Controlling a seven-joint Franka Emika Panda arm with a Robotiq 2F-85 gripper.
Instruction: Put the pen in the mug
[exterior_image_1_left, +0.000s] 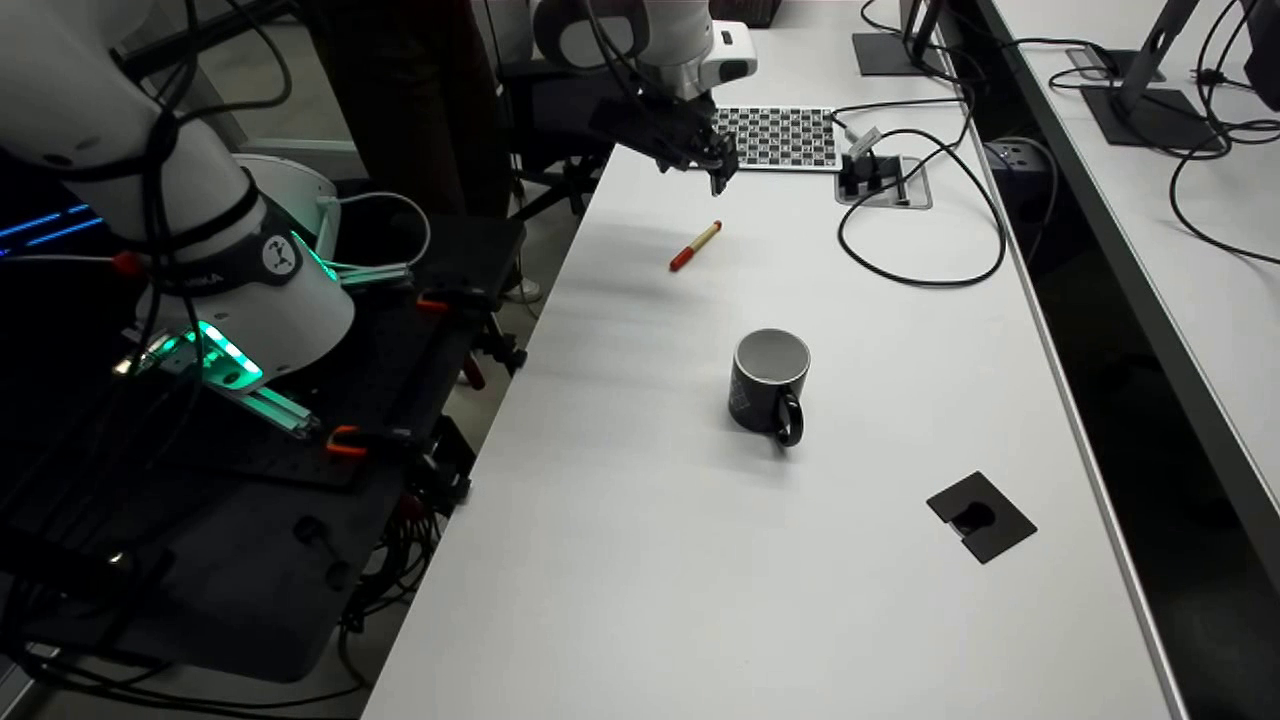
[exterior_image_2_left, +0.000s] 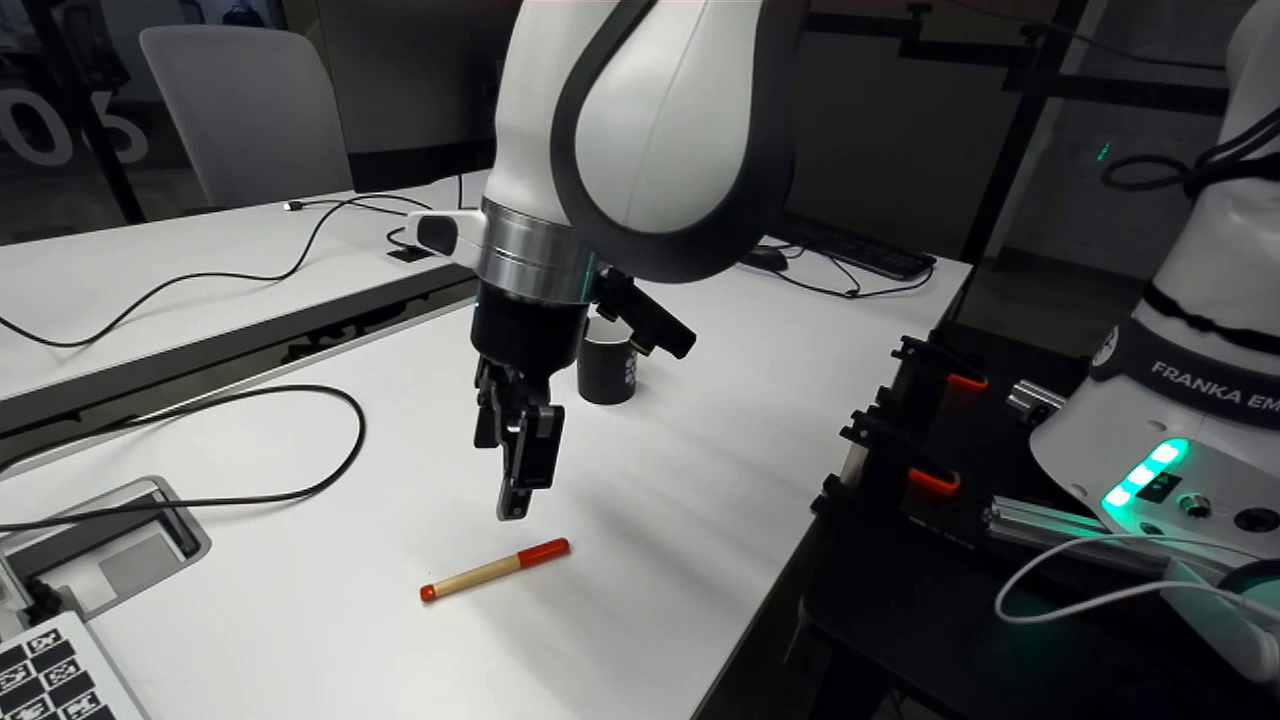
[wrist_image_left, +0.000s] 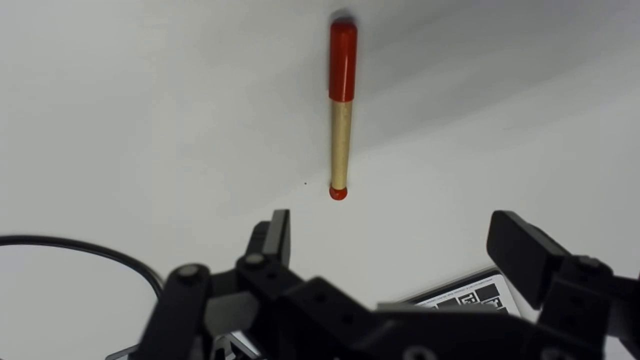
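Long white table (exterior_image_1_left: 620, 560), and above it the gripper (wrist_image_left: 395, 235), fingers (wrist_image_left: 520, 255) spread wide with nothing held, hanging clear of the surface. Mug (exterior_image_1_left: 752, 395) upright on the table, mouth up, well apart from the pen (wrist_image_left: 341, 130), which lies flat on the table and, in the wrist view, just past the fingertips, its length crosswise to their closing. Step in hand, by my reading: approach before the pick; next move likely calls for a shift over mid-barrel, a straight descent, then a pinch.
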